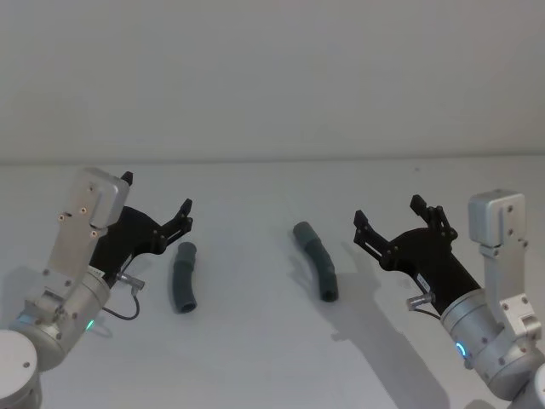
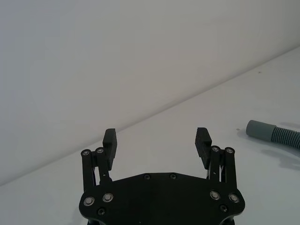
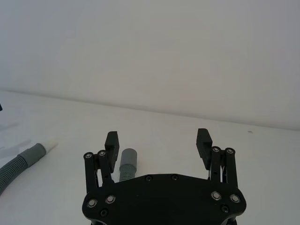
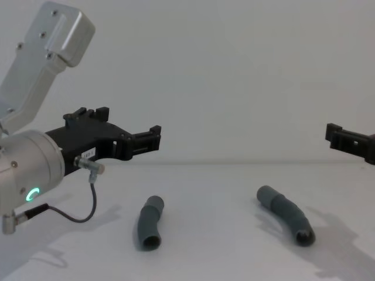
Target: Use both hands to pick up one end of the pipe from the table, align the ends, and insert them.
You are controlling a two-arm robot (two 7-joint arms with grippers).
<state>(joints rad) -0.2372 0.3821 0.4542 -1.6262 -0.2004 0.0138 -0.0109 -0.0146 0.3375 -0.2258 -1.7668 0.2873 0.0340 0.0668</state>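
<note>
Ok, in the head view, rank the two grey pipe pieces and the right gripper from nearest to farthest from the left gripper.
Measured from the left gripper, which is open on the left side:
1. The left pipe piece, lying close beside it on the left.
2. The right pipe piece, right of centre.
3. The right gripper, open, on the far right.

Left pipe piece (image 1: pixel 183 277), right pipe piece (image 1: pixel 318 260): dark grey, curved, lying apart on table (image 1: pixel 255 358).
</note>
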